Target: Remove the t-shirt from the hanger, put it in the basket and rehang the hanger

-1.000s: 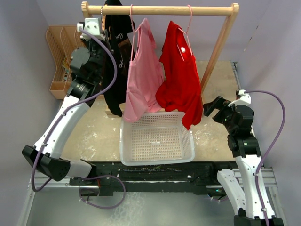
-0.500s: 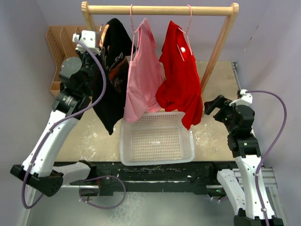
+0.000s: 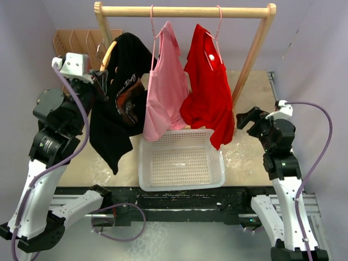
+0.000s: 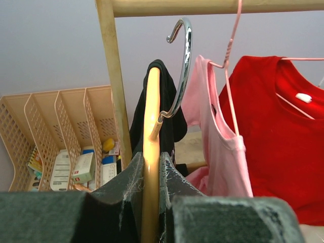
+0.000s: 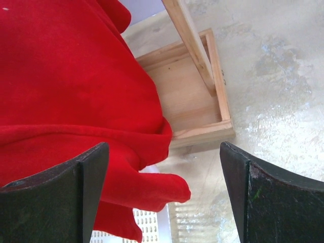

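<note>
left hand (image 4: 151, 202) clamped on wooden hanger (image 4: 151, 111) carrying black t-shirt (image 3: 114, 117) | hanger off rail (image 3: 185, 10), below its left end | right hand (image 3: 244, 119) wide open, empty, below rail's right end

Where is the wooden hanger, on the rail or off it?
Off. Its hook hangs free, below the rail, and the left hand clamps the hanger.
</note>
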